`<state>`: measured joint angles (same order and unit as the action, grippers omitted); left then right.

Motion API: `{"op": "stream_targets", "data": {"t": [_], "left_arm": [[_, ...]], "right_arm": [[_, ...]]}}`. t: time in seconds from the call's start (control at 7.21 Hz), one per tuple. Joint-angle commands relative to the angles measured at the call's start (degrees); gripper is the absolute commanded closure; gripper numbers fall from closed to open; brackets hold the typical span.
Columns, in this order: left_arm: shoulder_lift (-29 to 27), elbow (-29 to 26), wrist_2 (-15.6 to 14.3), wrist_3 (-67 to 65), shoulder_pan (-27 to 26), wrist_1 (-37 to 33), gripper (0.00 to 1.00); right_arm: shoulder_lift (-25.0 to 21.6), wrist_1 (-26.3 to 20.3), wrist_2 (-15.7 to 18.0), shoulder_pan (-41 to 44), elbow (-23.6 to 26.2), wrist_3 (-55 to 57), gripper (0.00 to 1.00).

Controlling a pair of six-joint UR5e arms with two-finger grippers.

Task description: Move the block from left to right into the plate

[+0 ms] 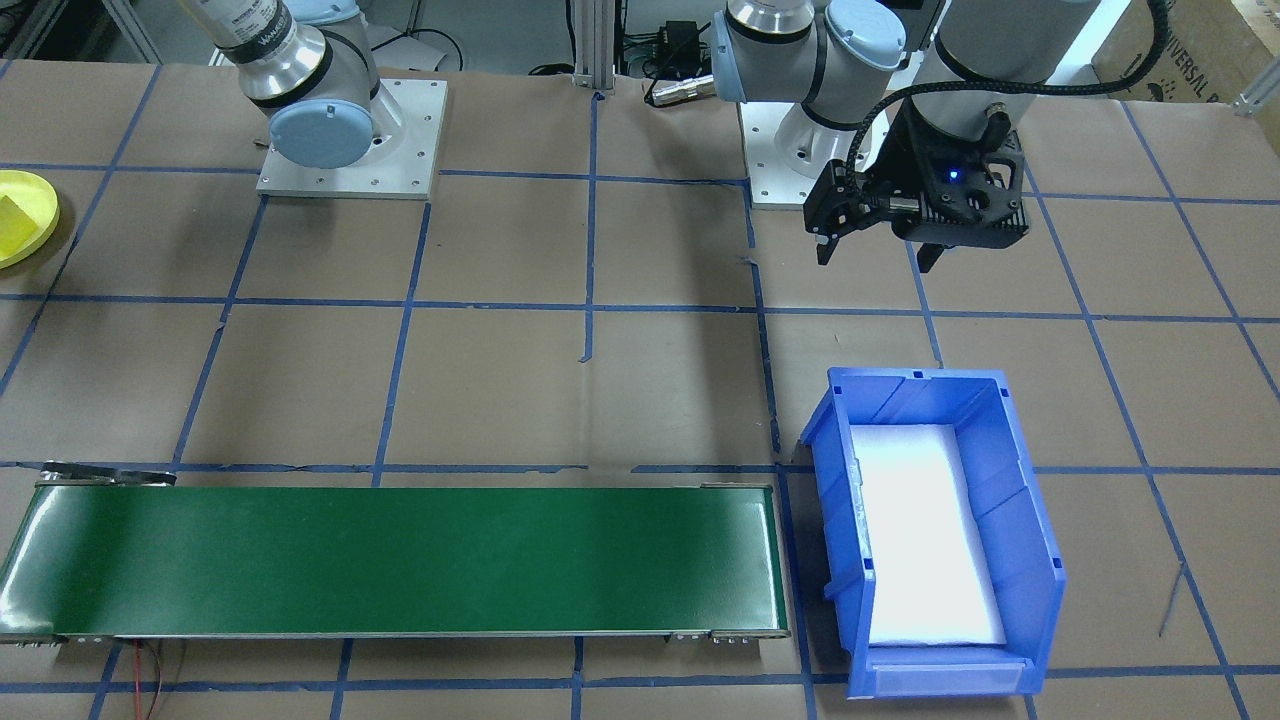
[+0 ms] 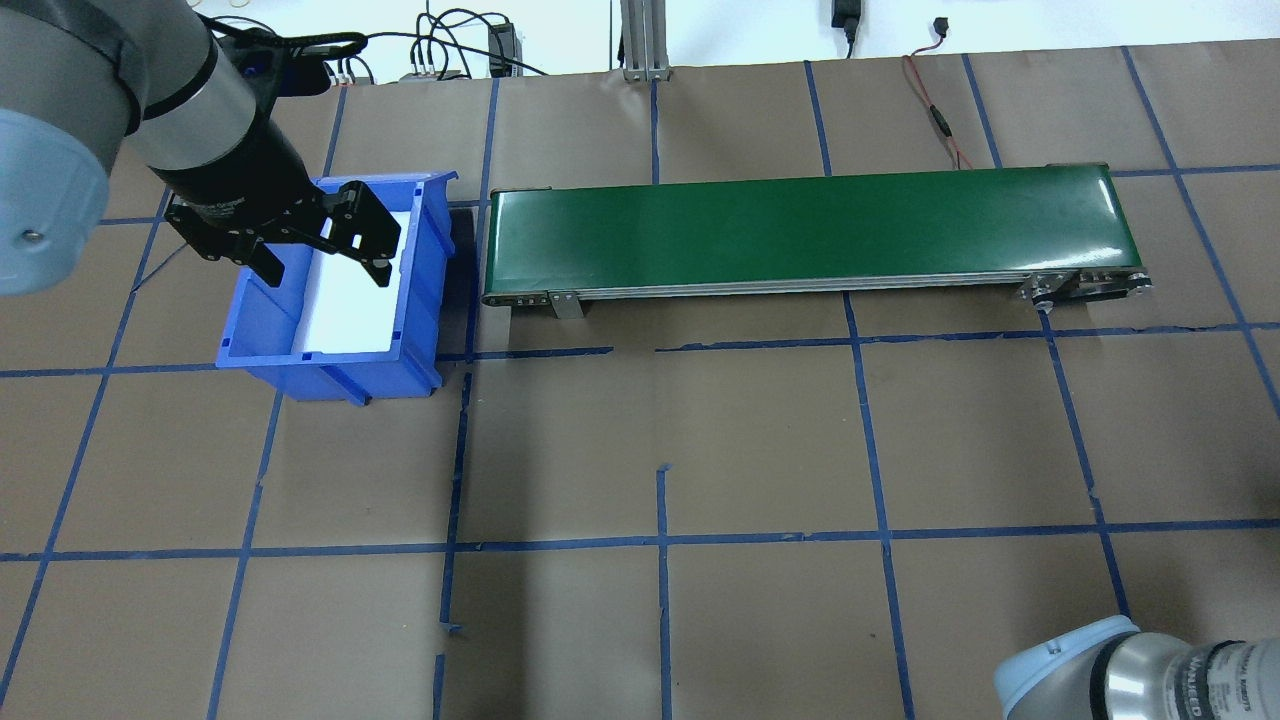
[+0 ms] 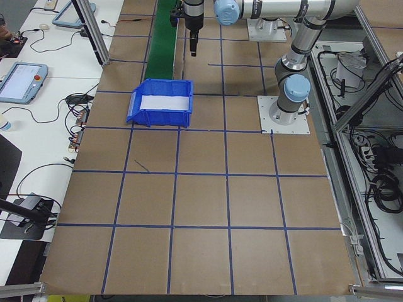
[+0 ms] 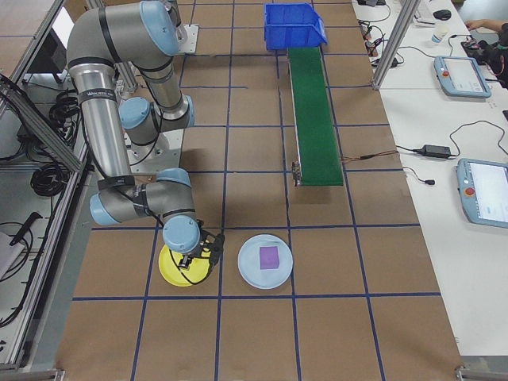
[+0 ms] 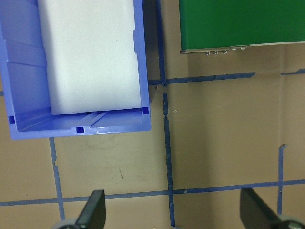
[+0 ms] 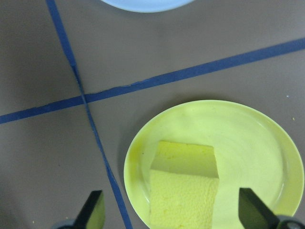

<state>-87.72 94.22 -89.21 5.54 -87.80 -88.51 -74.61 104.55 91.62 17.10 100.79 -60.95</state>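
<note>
The yellow foam block [image 6: 183,191] lies flat in the round bright yellow plastic plate [image 6: 267,143], directly below and between the right gripper [image 6: 171,214]'s spread, empty fingers [image 6: 93,210]. The placing looks complete. The left gripper [image 2: 318,255] hangs open over the table beside the blue plastic bin [image 2: 425,290]; retreating seems next.

plate [image 6: 248,143]: bright yellow | block [image 6: 183,188]: paler yellow, fine speckled texture | second plate [image 4: 265,260]: pale blue, carrying a purple square [image 4: 269,257] | bin [image 1: 1010,490]: blue, white liner | conveyor belt [image 1: 400,560]: dark green | table [image 1: 640,390]: brown, crossed by a blue tape grid | grippers: black left gripper [image 2: 318,250], black right gripper [image 6: 171,217]
</note>
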Motion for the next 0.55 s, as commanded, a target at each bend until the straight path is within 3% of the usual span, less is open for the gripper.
{"op": "stream_targets", "data": {"t": [0.0, 0.14, 0.42], "left_arm": [[0.0, 0.0, 0.0, 0.0, 0.0, 0.0, 0.0], [0.0, 0.0, 0.0, 0.0, 0.0, 0.0, 0.0], [0.0, 0.0, 0.0, 0.0, 0.0, 0.0, 0.0]], "right_arm": [[-10.0, -10.9, 0.4, 14.3, -5.0, 1.4, 0.0], [-13.4, -16.0, 0.0, 19.5, -5.6, 5.9, 0.0], [-15.8, -16.2, 0.1, 34.0, -5.9, 17.8, 0.0]]}}
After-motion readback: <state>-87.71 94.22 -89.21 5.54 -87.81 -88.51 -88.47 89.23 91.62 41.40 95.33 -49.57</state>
